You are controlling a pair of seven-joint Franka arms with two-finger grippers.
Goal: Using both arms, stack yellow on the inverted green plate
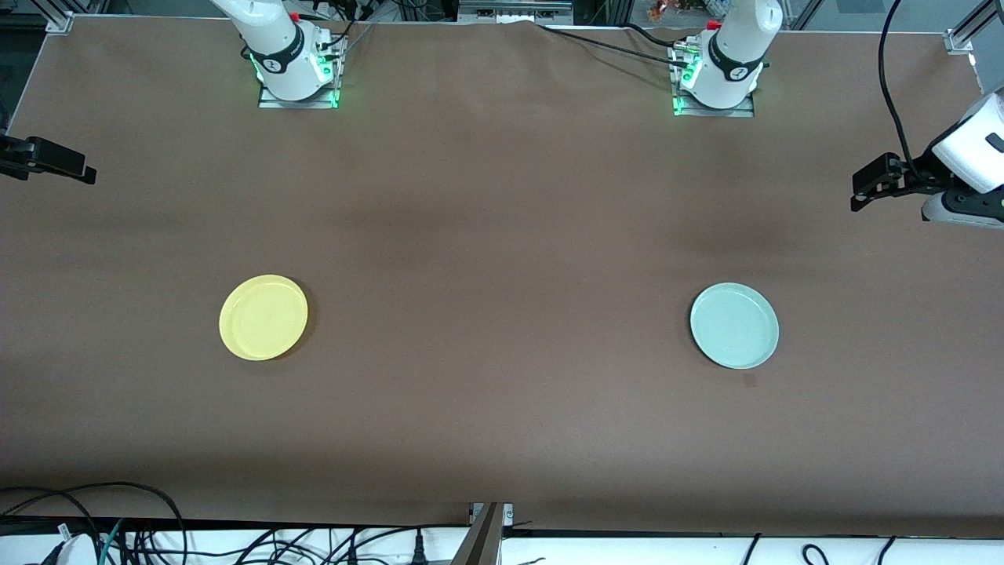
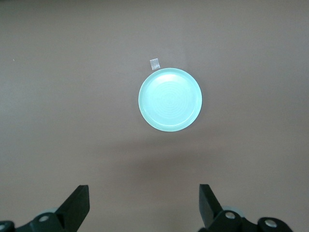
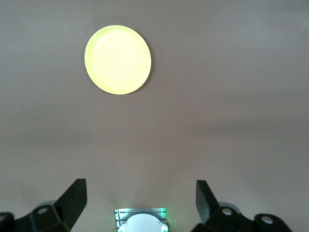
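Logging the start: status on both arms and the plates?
Left gripper and right gripper open, high, empty. Yellow plate and green plate apart, both rim-up. Nothing between.

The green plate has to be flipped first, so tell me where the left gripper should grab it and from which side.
Grip the green plate by its raised rim, probably at the edge toward the left arm's end of the table, one finger inside the rim and one outside. It lies flat and right side up on the table, so only the rim offers purchase. The left gripper is open and high above it.
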